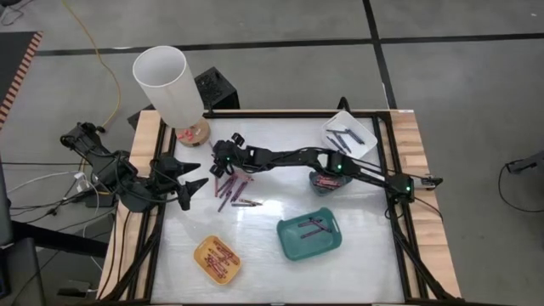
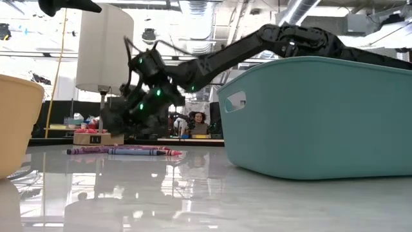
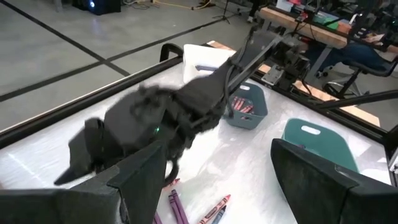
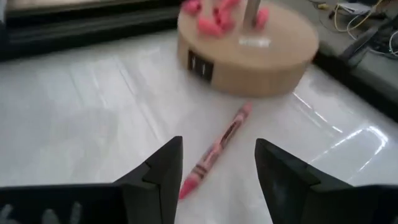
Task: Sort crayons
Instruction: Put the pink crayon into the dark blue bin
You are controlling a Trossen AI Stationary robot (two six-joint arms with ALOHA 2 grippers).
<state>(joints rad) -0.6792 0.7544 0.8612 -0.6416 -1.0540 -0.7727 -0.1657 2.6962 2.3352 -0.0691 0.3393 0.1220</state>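
Overhead and wrist views of a two-arm rig at a white bench (image 1: pixel 272 255). The right arm reaches across from the 3 o'clock edge toward 10 o'clock, its right claw (image 1: pixel 223 155) poised over the loose crayons (image 1: pixel 229 189) that lie in a small cluster just left of the bench's centre; its fingers (image 4: pixel 158 171) stand apart with nothing between them, and a single pink crayon (image 4: pixel 214 152) lies on the bench surface just ahead of them, pointing toward the round wooden base (image 4: pixel 249 46) of a lamp (image 1: pixel 170 85) at 11 o'clock. The left claw (image 1: pixel 191 174) waits at 9 o'clock, near the cluster, fingers (image 3: pixel 143 180) spread wide and empty. Four containers hold crayons already placed: a yellow tray (image 1: pixel 201 252) at 7 o'clock with red sticks, a teal tray (image 1: pixel 333 240) at 5 o'clock with dark sticks, a white tray (image 1: pixel 367 138) at 1 o'clock with dark sticks, and a small blue-grey bin (image 3: pixel 256 111) under the right arm, right of centre, with red-pink sticks. In the low view the cluster appears as a flat row on the bench before the lamp base, and a person (image 2: pixel 201 124) sits in the room beyond.
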